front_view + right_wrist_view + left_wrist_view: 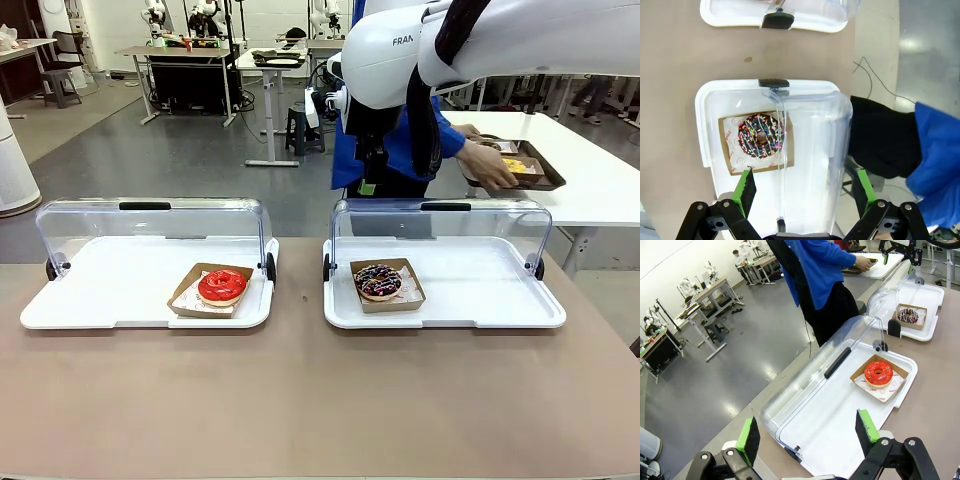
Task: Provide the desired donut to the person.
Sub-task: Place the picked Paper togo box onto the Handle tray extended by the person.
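Note:
A red-glazed donut (pixel 222 286) (pixel 878 372) lies on a cardboard liner in the left white tray (pixel 110 300). In the right tray (pixel 490 295), a chocolate donut with coloured sprinkles (pixel 378 281) (pixel 761 135) (pixel 908 315) sits on its own liner. Both clear lids stand open. The person (pixel 400 145) in a blue coat stands behind the right tray, turned aside, one hand (pixel 490 166) on a brown tray. My right gripper (pixel 805 189) (pixel 370 185) hangs open high above the sprinkled donut. My left gripper (pixel 808 432) is open, high and left of the red donut.
A brown tray of food (pixel 525 162) rests on a white side table (pixel 600 180) at the far right. The open lids (pixel 150 225) (pixel 440 228) rise along the trays' far edges. Brown tabletop (pixel 300 400) stretches in front of the trays.

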`<act>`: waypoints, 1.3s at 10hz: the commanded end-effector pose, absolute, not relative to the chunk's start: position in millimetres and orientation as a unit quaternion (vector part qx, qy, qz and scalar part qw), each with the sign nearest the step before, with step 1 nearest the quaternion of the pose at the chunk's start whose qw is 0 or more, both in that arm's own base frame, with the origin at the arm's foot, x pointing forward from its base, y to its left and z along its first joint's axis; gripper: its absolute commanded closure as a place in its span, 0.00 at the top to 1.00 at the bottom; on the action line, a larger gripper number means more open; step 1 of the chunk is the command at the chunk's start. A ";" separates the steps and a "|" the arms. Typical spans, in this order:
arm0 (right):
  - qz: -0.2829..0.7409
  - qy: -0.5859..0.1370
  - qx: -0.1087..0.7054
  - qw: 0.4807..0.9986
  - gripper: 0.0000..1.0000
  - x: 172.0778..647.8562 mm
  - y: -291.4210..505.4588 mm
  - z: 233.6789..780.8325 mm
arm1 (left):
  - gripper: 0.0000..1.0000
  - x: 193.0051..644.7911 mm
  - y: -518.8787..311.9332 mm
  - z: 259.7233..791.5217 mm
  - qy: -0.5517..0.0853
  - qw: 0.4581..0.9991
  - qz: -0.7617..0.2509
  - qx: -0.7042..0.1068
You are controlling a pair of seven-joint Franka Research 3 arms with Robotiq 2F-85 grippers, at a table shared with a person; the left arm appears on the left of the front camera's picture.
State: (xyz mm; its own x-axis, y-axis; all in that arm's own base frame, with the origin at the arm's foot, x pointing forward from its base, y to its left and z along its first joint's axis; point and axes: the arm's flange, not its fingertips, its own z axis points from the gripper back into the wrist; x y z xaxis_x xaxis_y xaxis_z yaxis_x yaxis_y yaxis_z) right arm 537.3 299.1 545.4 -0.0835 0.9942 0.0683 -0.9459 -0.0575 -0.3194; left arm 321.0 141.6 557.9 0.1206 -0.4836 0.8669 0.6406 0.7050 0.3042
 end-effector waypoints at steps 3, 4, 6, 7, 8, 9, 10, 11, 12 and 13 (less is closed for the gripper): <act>0.695 -0.185 -0.016 0.695 1.00 526.0 234.8 580.4 | 1.00 321.6 141.3 558.1 -0.544 0.749 -0.372 -0.069; 0.690 -0.203 0.019 0.694 1.00 514.6 195.5 592.7 | 1.00 321.6 141.3 558.1 -0.544 0.749 -0.372 -0.069; 0.686 -0.248 0.078 0.680 1.00 483.9 125.9 598.1 | 1.00 321.6 141.3 558.1 -0.544 0.749 -0.372 -0.069; 0.681 -0.277 0.094 0.671 1.00 466.3 99.6 596.7 | 1.00 321.6 141.3 558.1 -0.544 0.749 -0.372 -0.069; 0.666 -0.308 0.103 0.672 1.00 447.8 72.8 591.6 | 1.00 321.6 141.3 558.1 -0.544 0.749 -0.372 -0.069; 0.641 -0.340 0.108 0.679 1.00 428.4 44.5 581.1 | 1.00 321.6 141.3 558.1 -0.544 0.749 -0.372 -0.069; 0.628 -0.357 0.125 0.680 1.00 415.1 23.8 570.6 | 1.00 321.6 141.3 558.1 -0.544 0.749 -0.372 -0.069; 0.616 -0.370 0.146 0.680 1.00 405.5 5.6 558.7 | 1.00 321.6 141.3 558.1 -0.544 0.749 -0.372 -0.069; 0.592 -0.385 0.164 0.689 1.00 399.7 -10.6 548.4 | 1.00 321.6 141.3 558.1 -0.544 0.749 -0.372 -0.069; 0.569 -0.392 0.170 0.703 1.00 398.7 -23.0 539.0 | 1.00 321.6 141.3 558.1 -0.544 0.749 -0.372 -0.069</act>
